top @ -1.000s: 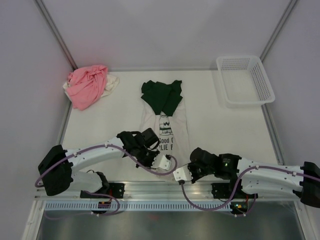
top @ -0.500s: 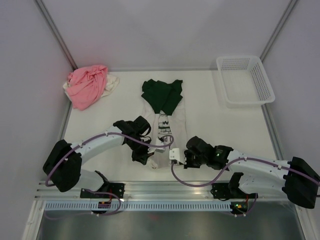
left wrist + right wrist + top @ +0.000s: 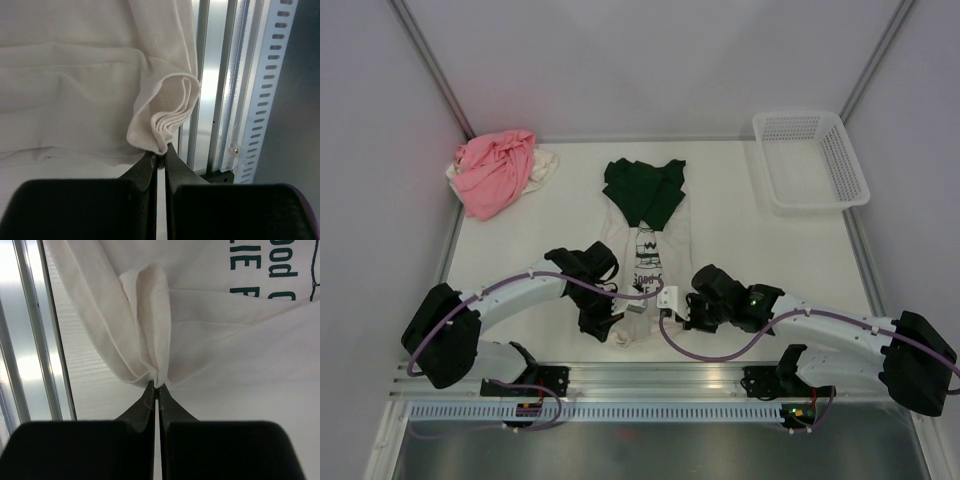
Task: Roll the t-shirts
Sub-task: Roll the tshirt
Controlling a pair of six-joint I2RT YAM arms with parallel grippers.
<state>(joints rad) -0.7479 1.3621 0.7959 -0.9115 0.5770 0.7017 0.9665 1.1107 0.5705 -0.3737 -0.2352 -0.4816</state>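
A white t-shirt (image 3: 648, 262) with dark print and lettering lies lengthwise in the middle of the table, its dark green sleeves and shoulders folded in at the far end. My left gripper (image 3: 618, 326) is shut on the bunched near-left hem of the white t-shirt (image 3: 165, 117). My right gripper (image 3: 667, 300) is shut on a pinched fold at its near-right hem (image 3: 150, 330). Both hold the near edge lifted. A pink t-shirt (image 3: 495, 170) lies crumpled at the far left, over a cream one (image 3: 545, 165).
A white mesh basket (image 3: 810, 158) stands at the far right. The aluminium rail (image 3: 650, 380) runs along the table's near edge, just behind both grippers; it shows in the left wrist view (image 3: 220, 90) and the right wrist view (image 3: 30, 330).
Both grippers, already shut on the white t-shirt's hem, have carried it a little away from the near edge. The hem is now lifted and bunched, and the print is partly covered.
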